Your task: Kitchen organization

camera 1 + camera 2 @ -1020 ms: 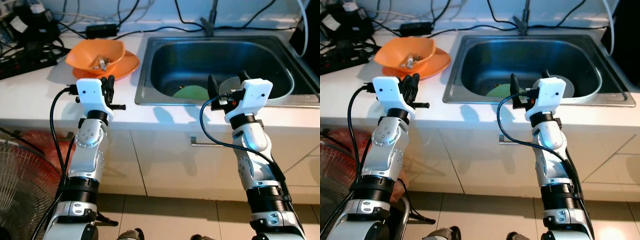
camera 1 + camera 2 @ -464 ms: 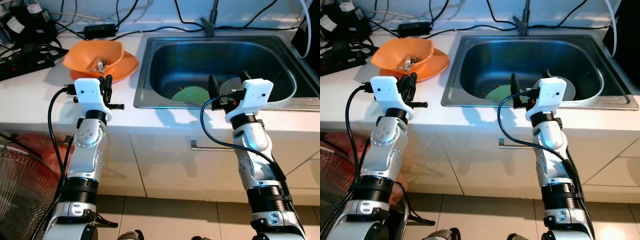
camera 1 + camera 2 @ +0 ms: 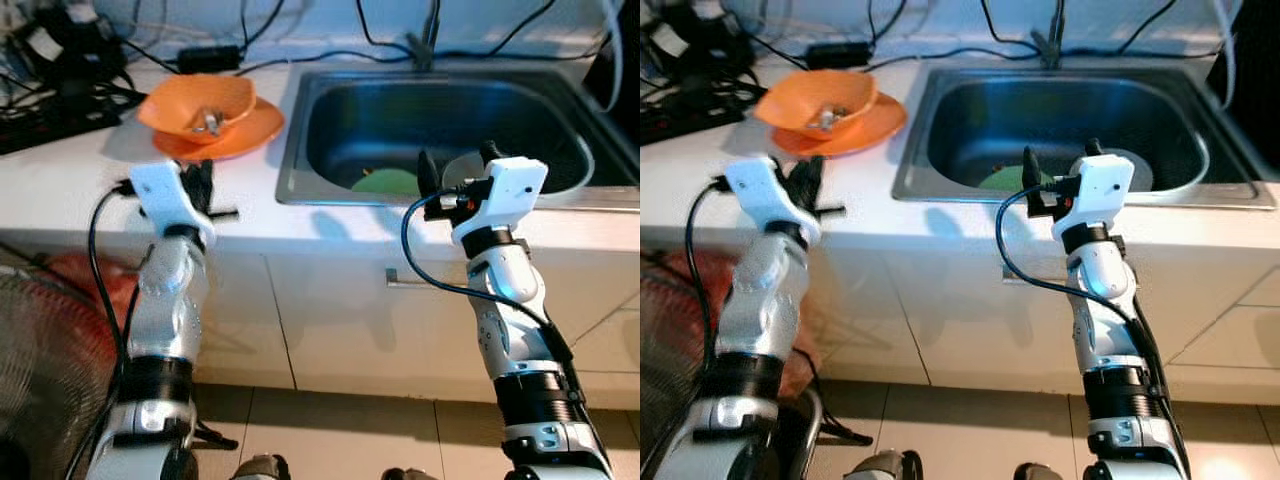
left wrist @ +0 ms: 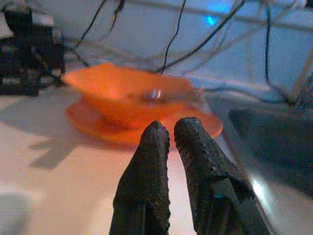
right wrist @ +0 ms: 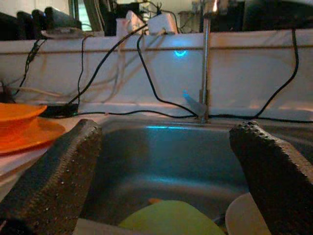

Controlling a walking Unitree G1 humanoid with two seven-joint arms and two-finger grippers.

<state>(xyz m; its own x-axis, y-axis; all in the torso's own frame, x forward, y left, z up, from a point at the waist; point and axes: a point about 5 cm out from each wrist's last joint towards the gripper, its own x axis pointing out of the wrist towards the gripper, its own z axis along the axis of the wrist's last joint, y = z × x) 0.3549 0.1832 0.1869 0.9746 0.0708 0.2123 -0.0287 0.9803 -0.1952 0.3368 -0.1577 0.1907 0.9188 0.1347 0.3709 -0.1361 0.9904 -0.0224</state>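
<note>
At the front edge of the worktop (image 3: 70, 160), the right gripper (image 3: 452, 172) hovers with jaws released over the sink (image 3: 300, 150), where a green plate (image 3: 385, 181) and a white plate (image 5: 247, 215) lie. The left gripper (image 4: 168, 134), jaws clenched on nothing, faces the orange bowl (image 3: 200, 103). A good grasp likely means descending onto a plate rim.

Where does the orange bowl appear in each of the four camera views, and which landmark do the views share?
Left eye view: orange bowl upper left, on its plate.
Right eye view: upper left.
Left wrist view: centre, beyond the shut left pincer.
Right wrist view: left edge.
Shared landmark: the sink.
</note>
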